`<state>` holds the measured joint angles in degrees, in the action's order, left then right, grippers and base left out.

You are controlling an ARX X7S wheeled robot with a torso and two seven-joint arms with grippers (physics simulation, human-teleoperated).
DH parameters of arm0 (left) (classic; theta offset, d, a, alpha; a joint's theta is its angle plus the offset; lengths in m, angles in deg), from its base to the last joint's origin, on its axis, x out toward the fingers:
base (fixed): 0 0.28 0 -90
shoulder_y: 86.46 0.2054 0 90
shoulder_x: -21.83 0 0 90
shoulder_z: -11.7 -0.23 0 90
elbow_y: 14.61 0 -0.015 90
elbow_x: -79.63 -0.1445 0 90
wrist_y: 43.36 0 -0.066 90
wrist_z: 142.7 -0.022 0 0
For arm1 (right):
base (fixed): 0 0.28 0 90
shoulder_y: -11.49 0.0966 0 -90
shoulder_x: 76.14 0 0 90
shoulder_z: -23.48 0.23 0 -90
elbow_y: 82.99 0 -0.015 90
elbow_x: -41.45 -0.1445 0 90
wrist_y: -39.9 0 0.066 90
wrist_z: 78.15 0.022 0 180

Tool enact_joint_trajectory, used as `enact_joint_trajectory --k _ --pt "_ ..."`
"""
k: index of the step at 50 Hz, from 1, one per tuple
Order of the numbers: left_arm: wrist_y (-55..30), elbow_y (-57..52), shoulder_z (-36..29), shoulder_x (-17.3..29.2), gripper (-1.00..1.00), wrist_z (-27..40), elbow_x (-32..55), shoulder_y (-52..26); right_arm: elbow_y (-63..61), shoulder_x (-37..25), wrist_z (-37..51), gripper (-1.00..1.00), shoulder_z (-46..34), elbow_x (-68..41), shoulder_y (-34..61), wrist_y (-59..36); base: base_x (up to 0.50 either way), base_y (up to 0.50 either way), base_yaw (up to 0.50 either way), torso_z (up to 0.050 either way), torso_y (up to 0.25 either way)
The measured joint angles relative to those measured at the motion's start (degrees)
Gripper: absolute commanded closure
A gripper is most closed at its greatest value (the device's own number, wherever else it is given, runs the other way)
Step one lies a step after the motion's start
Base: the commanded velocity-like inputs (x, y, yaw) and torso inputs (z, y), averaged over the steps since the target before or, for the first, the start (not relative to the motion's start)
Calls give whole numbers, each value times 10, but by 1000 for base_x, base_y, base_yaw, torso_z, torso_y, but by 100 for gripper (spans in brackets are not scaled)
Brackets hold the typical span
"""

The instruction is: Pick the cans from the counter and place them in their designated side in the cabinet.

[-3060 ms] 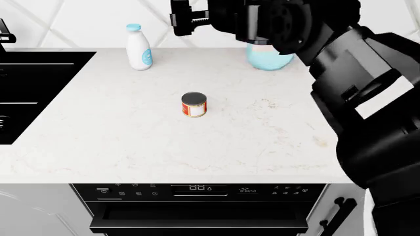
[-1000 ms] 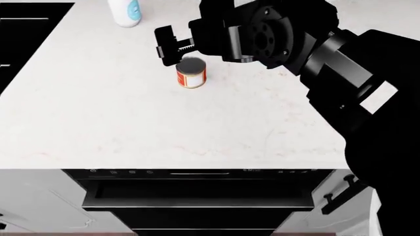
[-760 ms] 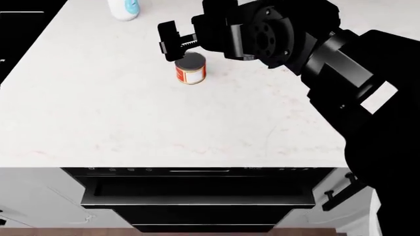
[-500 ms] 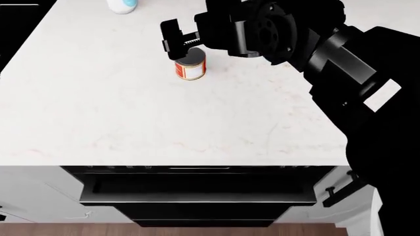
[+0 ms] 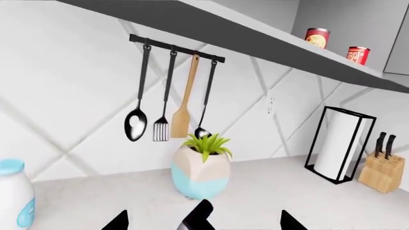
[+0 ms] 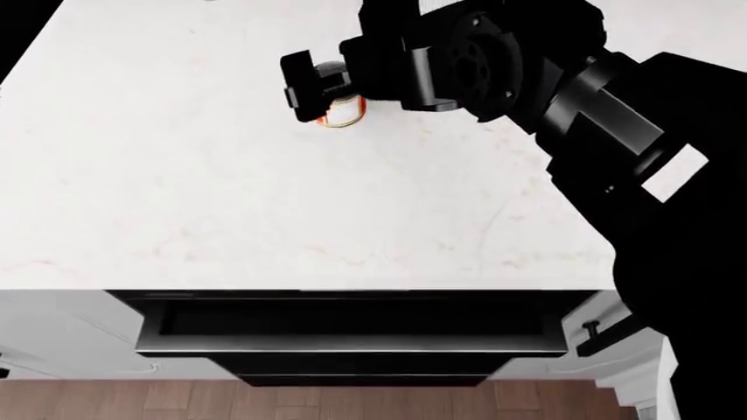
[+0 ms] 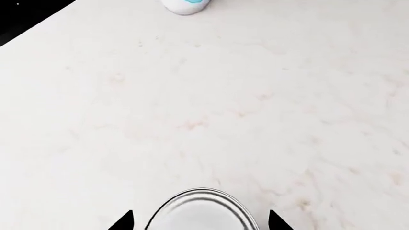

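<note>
Head view shows the white marble surface [image 6: 233, 175] filling most of the frame, and the big black right arm reaching across it toward the far edge. Its hand [image 6: 317, 92] hangs spread open right over the squat can [image 6: 342, 114], fingers either side but not yet pinching. So the reach for the pick is in hand; I'd say it next needs lowering and squeezing. Left hand: fingers spread open.
</note>
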<state>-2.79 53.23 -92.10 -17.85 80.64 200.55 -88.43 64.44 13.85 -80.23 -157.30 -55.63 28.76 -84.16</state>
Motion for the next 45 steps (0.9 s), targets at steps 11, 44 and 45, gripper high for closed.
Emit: enact_joint_trajectory --k 11,44,45 --pt "2 -1 1 1 -100 -2 -2 4 -5 0 -4 -100 0 7 -5 -8 0 0 0 0 -57" --pt "9 1 4 1 -100 -12 -11 10 20 0 -17 100 -6 -9 11 -17 0 0 0 0 107" --pt "9 1 5 1 -100 -12 -11 10 23 0 -19 100 -6 -11 13 -17 0 0 0 0 250"
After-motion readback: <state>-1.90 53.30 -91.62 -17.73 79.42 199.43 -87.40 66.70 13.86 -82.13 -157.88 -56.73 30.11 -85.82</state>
